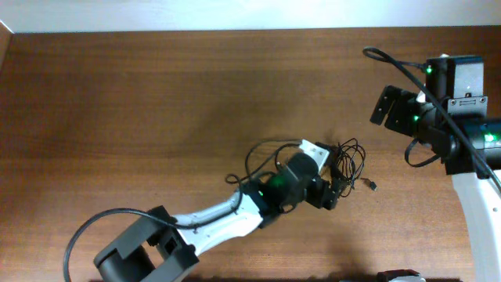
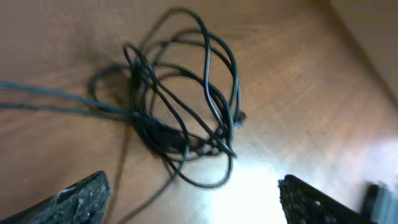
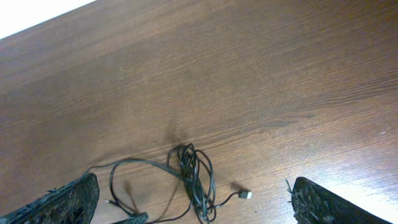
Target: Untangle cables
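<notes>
On the worktop (image 1: 156, 94), beside the wide, empty left fingers (image 2: 81, 196), the cables (image 1: 350, 160) are seen as one knotted bundle, which may be tightened if several loops are pinched together, while the right fingers (image 3: 68, 199), also wide, are found far away.

Black cables (image 2: 155, 132), reddish-brown table (image 1: 156, 102) with fine wood grain

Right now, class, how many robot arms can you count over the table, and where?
2. The left arm enters at the overhead view's bottom left, ending beside the cables; the right arm stands at the right edge, apart from them.
</notes>
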You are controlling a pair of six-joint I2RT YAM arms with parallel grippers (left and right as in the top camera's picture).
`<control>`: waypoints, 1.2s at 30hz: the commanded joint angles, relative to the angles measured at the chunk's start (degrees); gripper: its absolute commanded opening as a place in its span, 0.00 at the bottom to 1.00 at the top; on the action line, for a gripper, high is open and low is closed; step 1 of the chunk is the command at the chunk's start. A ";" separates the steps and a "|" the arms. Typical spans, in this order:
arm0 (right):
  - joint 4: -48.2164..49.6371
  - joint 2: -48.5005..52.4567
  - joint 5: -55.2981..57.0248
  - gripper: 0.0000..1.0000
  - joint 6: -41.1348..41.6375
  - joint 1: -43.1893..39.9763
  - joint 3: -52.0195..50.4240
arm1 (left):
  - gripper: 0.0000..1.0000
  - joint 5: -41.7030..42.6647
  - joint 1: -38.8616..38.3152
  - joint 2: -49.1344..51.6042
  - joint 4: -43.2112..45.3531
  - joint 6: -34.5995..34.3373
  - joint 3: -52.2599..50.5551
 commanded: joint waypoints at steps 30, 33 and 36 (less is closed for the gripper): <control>-3.69 -0.85 -8.35 0.99 -0.42 0.28 0.98 | 0.00 -41.77 -2.43 21.92 -1.77 22.77 15.34; -3.65 -0.61 -8.76 0.99 -0.42 0.31 0.72 | 0.00 -48.28 0.96 14.23 -10.99 22.34 15.34; -3.58 0.90 -8.79 0.99 -0.39 0.31 0.55 | 0.00 -35.87 4.81 4.85 -22.84 14.86 15.34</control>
